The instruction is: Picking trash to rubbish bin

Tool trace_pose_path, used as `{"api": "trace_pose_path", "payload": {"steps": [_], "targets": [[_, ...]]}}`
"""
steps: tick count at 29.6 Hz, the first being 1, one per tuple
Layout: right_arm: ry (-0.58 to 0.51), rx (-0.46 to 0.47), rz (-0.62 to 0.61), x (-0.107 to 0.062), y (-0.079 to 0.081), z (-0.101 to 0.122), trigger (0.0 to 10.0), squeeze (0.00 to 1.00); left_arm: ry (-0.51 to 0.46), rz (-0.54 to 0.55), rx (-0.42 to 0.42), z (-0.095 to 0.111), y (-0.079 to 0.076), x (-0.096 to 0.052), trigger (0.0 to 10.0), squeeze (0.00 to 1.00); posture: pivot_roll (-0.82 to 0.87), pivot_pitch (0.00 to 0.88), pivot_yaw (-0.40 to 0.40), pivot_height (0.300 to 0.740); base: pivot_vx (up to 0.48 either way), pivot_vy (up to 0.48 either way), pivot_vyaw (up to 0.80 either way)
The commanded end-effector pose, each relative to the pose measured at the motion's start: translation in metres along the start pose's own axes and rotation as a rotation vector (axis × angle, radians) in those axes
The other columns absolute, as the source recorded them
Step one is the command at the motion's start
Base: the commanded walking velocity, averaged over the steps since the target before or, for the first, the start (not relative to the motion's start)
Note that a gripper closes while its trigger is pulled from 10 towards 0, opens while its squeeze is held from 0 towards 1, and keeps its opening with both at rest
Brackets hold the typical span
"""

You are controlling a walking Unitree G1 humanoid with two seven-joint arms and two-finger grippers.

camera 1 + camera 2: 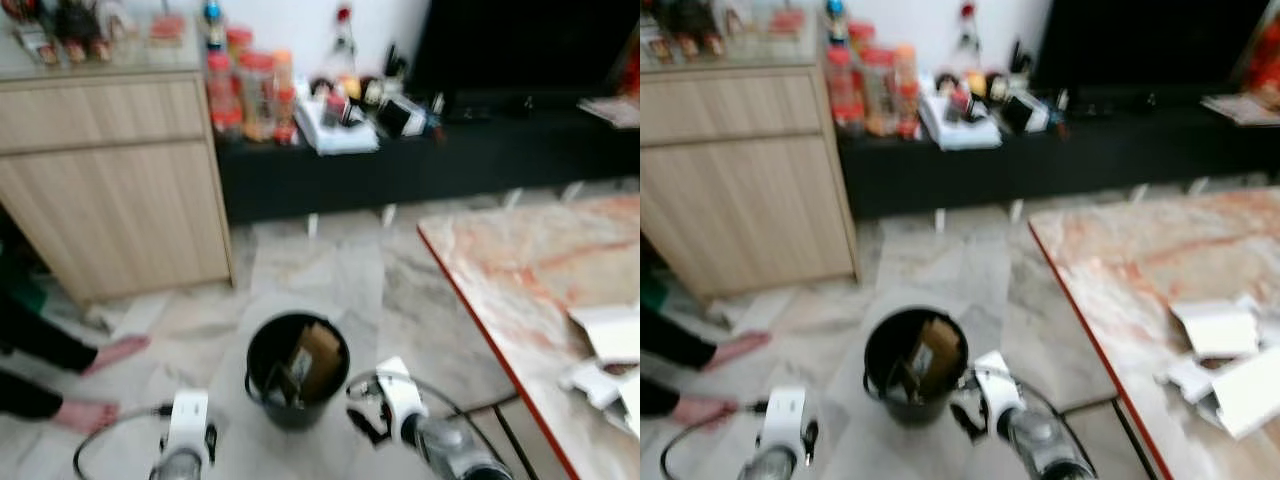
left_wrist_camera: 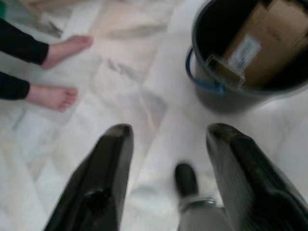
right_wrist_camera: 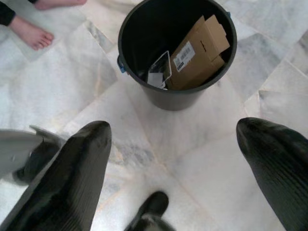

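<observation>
Both grippers, left (image 2: 166,144) and right (image 3: 173,144), hung over the marble floor with fingers spread apart and nothing between them. I had one round black plastic bin (image 3: 144,94) standing just ahead, already holding one brown cardboard box (image 3: 197,53) and a clear wrapper (image 3: 158,70). About three white paper scraps (image 1: 1220,330) remained on the orange-veined marble table (image 1: 1140,260), I judged.
</observation>
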State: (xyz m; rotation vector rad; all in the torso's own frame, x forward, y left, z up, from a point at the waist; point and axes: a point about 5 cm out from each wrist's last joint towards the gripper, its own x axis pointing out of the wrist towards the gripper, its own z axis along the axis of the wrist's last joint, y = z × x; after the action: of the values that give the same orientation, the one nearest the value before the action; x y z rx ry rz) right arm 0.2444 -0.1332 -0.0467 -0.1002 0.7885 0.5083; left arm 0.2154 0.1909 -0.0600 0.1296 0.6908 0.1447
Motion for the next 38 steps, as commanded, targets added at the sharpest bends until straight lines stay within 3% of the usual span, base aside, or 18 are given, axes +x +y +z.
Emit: {"api": "trace_pose_path", "payload": {"steps": [1, 16, 38], "targets": [[0.018, 0.006, -0.009, -0.0021, -0.0024, -0.0061, 10.0, 0.00, 0.021, -0.005, -0.003, -0.0052, -0.0020, -0.0015, 10.0, 0.00, -0.04, 0.014, -0.072, 0.740, -0.247, 0.000, 0.00], [0.018, 0.009, -0.007, -0.0018, -0.0013, -0.0067, 10.0, 0.00, 0.021, -0.010, 0.009, -0.0054, -0.0020, -0.0016, 10.0, 0.00, -0.04, 0.000, -0.067, 0.740, -0.246, 0.000, 0.00], [0.008, 0.008, -0.030, -0.0026, -0.0048, -0.0048, 10.0, 0.00, 0.010, 0.002, 0.000, -0.0037, -0.0002, -0.0012, 10.0, 0.00, -0.04, 0.010, -0.067, 0.740, 0.000, 0.000, 0.00]]}}
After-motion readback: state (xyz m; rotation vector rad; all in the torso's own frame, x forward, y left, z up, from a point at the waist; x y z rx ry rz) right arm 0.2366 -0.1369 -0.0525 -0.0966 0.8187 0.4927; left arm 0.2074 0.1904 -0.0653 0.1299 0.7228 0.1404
